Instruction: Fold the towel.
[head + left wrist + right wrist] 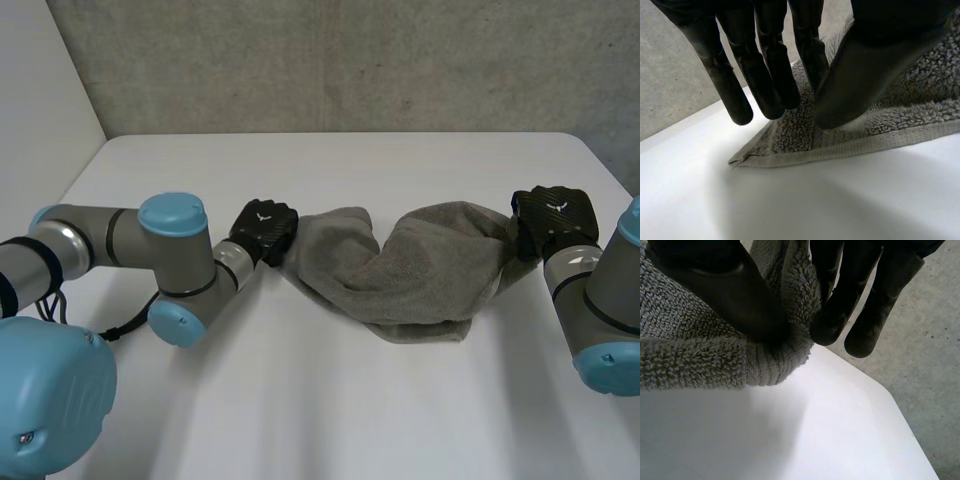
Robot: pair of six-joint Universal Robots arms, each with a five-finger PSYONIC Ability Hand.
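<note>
A grey towel lies bunched and twisted across the middle of the white table. My left hand is at its left end. In the left wrist view, that hand has its thumb pressed on the towel near a corner that rests on the table, with the cloth behind the thumb and fingers. My right hand is at the towel's right end. In the right wrist view, the right hand pinches a rolled edge of the towel between thumb and fingers, well above the table.
A grey concrete wall stands behind the table's far edge. The right hand is close to the table's right corner, with grey floor beyond it. Bare table stretches in front of the towel.
</note>
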